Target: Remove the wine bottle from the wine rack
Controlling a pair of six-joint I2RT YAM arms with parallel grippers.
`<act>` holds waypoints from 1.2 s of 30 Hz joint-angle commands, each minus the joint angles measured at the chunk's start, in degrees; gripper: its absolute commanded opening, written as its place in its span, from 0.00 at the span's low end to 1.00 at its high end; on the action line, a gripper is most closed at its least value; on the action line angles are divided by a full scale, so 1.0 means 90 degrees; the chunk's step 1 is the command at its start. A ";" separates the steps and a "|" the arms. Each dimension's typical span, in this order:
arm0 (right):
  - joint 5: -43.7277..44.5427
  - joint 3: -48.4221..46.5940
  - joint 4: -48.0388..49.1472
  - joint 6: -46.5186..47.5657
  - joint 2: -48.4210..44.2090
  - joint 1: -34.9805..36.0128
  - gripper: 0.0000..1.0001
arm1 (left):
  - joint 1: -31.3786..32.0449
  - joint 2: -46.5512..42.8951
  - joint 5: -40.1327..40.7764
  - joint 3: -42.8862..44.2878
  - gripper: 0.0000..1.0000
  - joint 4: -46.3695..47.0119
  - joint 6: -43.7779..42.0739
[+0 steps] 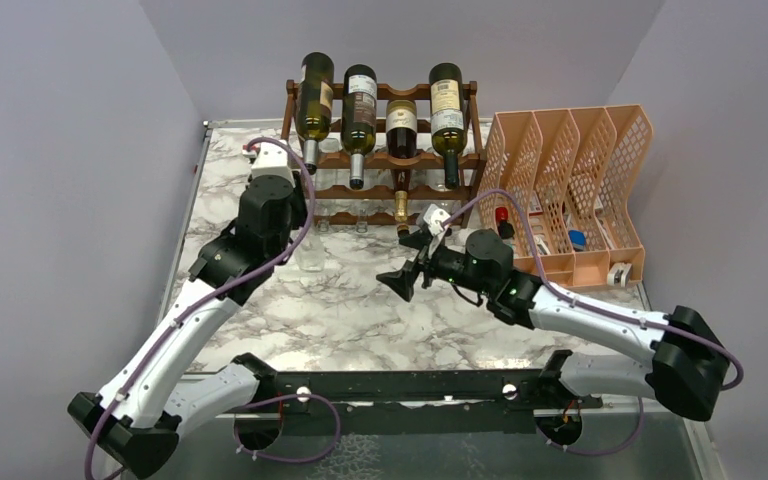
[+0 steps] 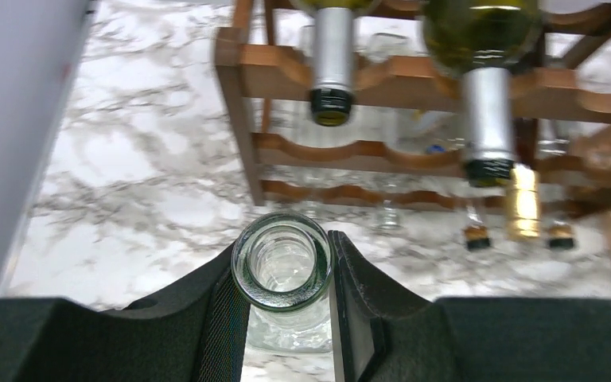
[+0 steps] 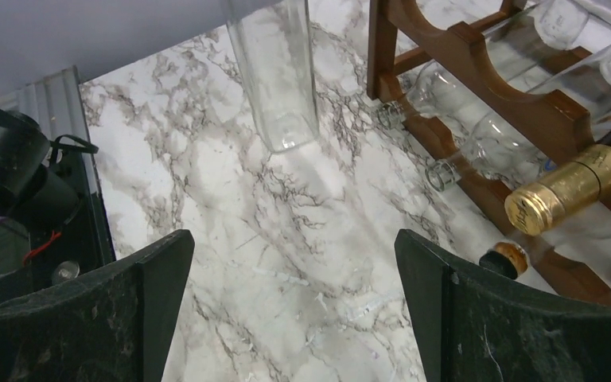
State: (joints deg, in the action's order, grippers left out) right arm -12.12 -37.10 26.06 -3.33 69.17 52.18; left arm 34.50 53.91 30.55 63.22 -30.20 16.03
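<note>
wine bottle: clear glass wine bottle [image 2: 282, 263], empty and uncorked. It is off the rack and upright, just in front of the rack's left end. Its base is at the bench surface in the right wrist view [image 3: 290, 142], but I cannot tell whether it rests fully there.
left tool: the left tool [image 2: 282, 256] is closed around the neck of the clear bottle just under the lip, one black pad pressing each side.
right tool: the right tool [image 3: 294, 247] has its fingers spread wide and grips nothing. It hangs over bare marble, in front of the rack's right half and well apart from the clear bottle.
wine rack: the dark reddish-brown wine rack [image 1: 380, 160] stands at the far edge of the bench.
rack, upper slots: three dark full bottles [image 1: 359, 105] lie side by side with their necks toward the arms. A fourth, a tier lower, has a gold foil capsule [image 3: 569, 191].
rack, lower slots: clear empty bottles [image 3: 509, 143] lie with their open mouths facing forward.
file organizer: the orange mesh file organizer [image 1: 570, 190] sits just right of the rack, its upright compartments open at the top.
organizer contents: a red item [image 1: 501, 215], a blue item [image 1: 577, 238] and a white item [image 1: 618, 272] lie low in separate compartments, too small to identify.
bench: white marble-patterned bench [image 1: 360, 310] with grey veins.
</note>
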 commanded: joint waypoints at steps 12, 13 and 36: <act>0.1342 -0.2227 -0.4189 -0.0201 -0.0338 0.0032 1.00 | -0.3644 0.0627 -0.0393 -0.0237 0.00 0.1883 -0.0952; 0.1410 -0.2301 -0.4239 -0.0152 -0.0328 0.0032 1.00 | -0.3747 0.0767 -0.0311 -0.0215 0.00 0.2143 -0.0895; 0.2294 -0.3521 -0.5456 -0.0421 -0.0360 0.0004 1.00 | -0.4629 0.6191 -0.1814 0.4570 0.00 0.3615 -0.1600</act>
State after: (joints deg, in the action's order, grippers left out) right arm 6.48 -66.96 -20.21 -7.49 67.29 52.18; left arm -6.39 106.43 16.36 98.78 0.54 3.53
